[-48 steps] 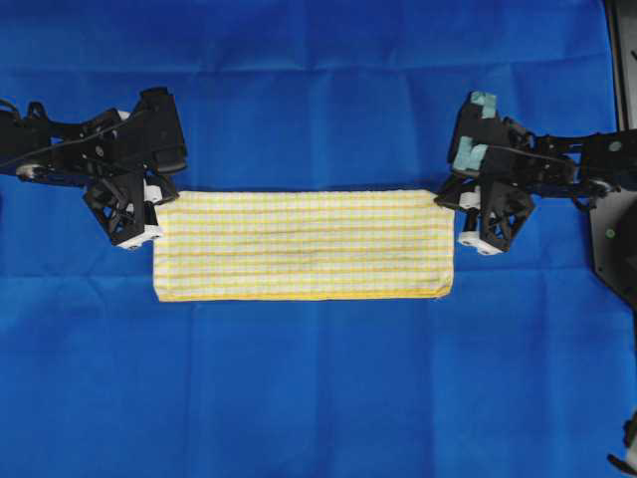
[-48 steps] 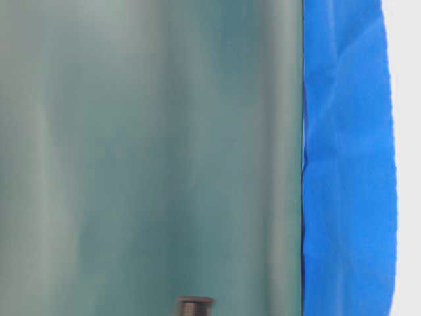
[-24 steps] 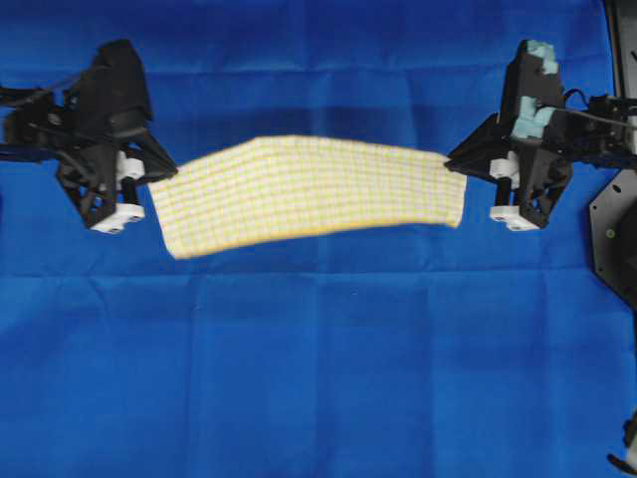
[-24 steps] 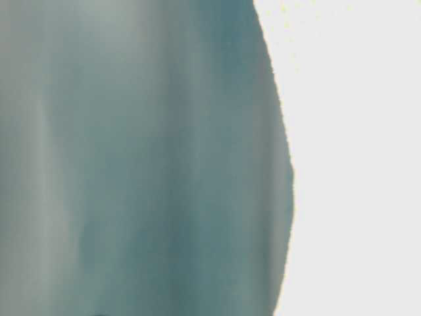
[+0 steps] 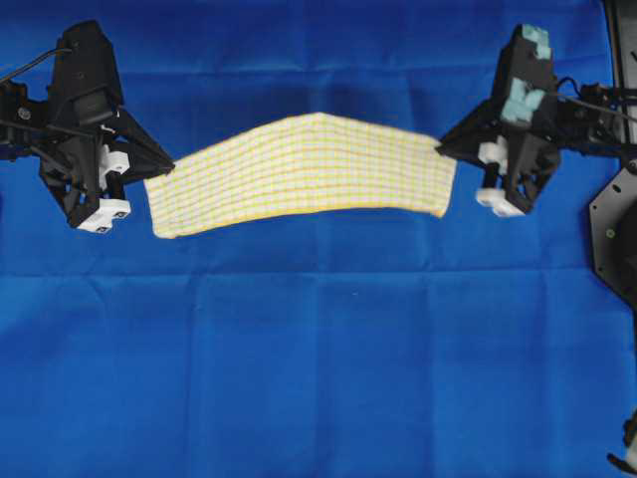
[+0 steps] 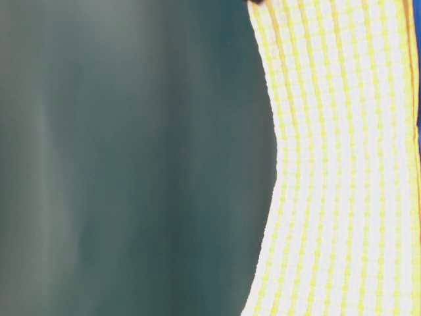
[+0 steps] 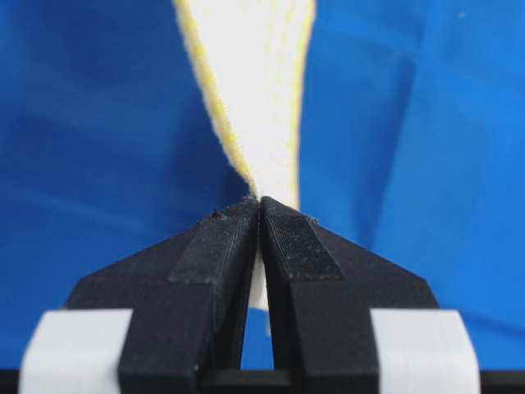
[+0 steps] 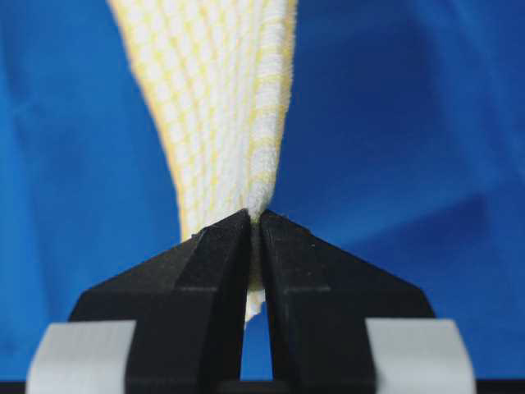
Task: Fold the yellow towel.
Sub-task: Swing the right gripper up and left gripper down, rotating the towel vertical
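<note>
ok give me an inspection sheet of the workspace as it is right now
surface: blue sheet covers the whole table, lightly creased.
job's things: yellow towel, a long folded strip, lifted off the sheet and slung between the two hands, middle bowed toward the top of the overhead view.
clutter: nothing seen.
grippers: left hand shut on the towel's left end; right hand shut on its right end, with blue-green tape on its body.
cables: thin black wires run along both arms; one shows on the right arm.
surroundings: black mount at the right edge; the table-level view is mostly a blurred dark green backdrop with the towel hanging close in front.
</note>
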